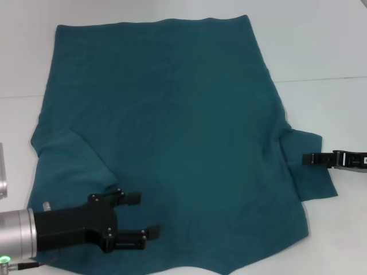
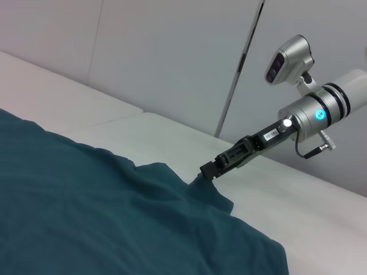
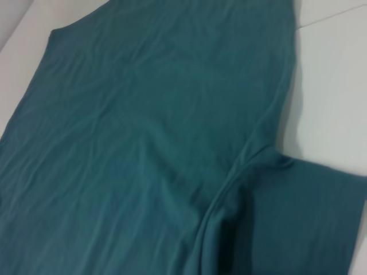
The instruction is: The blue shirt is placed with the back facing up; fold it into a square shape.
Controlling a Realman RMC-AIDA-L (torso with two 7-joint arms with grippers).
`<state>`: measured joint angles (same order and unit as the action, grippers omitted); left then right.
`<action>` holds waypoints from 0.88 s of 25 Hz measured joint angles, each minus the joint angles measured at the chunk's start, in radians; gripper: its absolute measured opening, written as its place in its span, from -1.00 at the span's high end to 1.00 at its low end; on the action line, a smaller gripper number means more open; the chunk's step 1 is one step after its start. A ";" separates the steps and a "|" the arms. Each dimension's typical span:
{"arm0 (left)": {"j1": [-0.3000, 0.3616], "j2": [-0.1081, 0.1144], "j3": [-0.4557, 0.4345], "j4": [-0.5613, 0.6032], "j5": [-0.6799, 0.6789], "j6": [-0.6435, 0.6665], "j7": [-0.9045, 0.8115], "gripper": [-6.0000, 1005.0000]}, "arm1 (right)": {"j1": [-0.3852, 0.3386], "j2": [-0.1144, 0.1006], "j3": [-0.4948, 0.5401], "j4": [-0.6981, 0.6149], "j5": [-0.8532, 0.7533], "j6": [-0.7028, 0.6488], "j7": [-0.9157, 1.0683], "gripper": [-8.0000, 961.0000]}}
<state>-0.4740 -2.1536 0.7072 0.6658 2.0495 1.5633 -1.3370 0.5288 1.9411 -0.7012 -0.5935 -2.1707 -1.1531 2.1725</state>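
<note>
Right now I see the blue shirt (image 1: 172,137) spread flat on the white table (image 1: 321,46). My left gripper (image 1: 140,215), fingers apart, hovers over the shirt's near left part. My right gripper (image 1: 305,158) touches the shirt's right sleeve edge; I cannot tell its fingers' state.

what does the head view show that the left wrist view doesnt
Only the head view shows the whole blue shirt spread flat, and the left gripper, open, over the shirt's near left part.

Only the left wrist view shows the wall panels behind the table and the right arm's wrist camera.

Both show the shirt, the white table and the right gripper at the shirt's right sleeve; I can't tell whether it is open or shut.
</note>
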 joint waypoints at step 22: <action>0.000 -0.001 -0.003 -0.002 0.000 -0.001 -0.004 -0.89 | -0.011 0.017 0.051 0.010 0.012 0.056 -0.042 0.78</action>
<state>-0.4740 -2.1550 0.7041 0.6634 2.0493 1.5628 -1.3407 0.5175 1.9582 -0.6499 -0.5838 -2.1588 -1.0968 2.1305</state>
